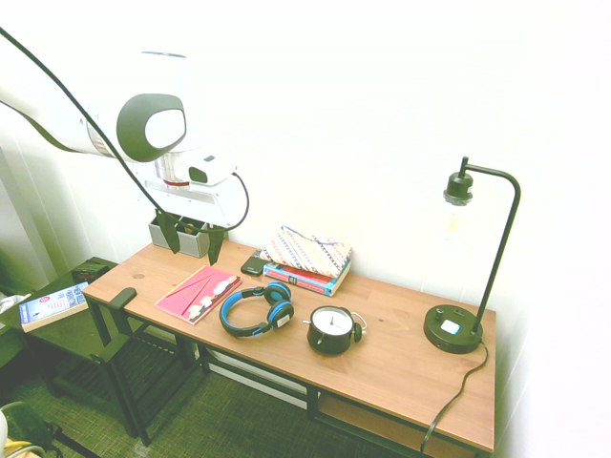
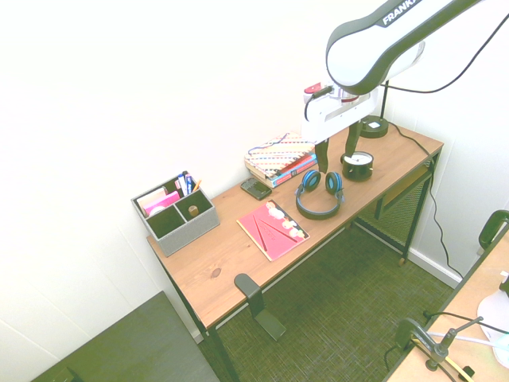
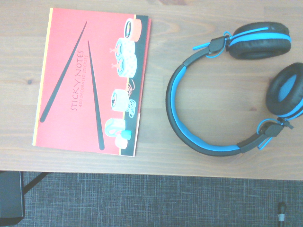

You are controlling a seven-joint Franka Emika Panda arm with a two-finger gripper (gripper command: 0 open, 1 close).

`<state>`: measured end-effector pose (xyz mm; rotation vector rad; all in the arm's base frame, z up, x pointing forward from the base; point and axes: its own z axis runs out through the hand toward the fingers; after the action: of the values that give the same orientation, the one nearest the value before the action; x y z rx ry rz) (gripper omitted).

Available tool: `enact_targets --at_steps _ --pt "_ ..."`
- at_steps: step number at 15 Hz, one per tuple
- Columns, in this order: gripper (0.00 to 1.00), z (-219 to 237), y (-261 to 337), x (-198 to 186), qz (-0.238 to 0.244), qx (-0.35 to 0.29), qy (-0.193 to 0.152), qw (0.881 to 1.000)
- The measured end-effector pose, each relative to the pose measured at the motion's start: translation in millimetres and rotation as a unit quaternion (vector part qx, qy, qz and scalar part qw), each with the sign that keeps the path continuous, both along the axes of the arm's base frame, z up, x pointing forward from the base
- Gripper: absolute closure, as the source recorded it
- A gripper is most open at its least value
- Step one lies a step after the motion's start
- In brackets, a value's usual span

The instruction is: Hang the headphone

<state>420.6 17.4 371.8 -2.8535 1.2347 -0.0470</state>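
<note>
In the first exterior view I have my gripper (image 1: 190,250) at the left, jaws released, 2 fingers apart and nothing between them. The headphone (image 1: 257,310) lies flat on the desk (image 1: 401,336), just below the centre of the frame, between the red sticky-notes book (image 1: 198,292) on its left and the black alarm clock (image 1: 331,330) on its right.

Blue-and-black over-ear headphone (image 1: 258,310) flat on the wooden desk (image 1: 401,324), between red sticky-notes book (image 1: 198,292) and alarm clock (image 1: 331,330).
</note>
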Motion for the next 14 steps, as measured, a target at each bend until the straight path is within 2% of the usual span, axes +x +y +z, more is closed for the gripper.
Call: enact_targets --at_steps 5,14 --pt "0.0 -14.2 12.0 7.0 0.021 -0.007 -0.007 1.0" --pt "0.0 -164.2 0.3 37.1 0.089 -0.039 -0.02 0.995"
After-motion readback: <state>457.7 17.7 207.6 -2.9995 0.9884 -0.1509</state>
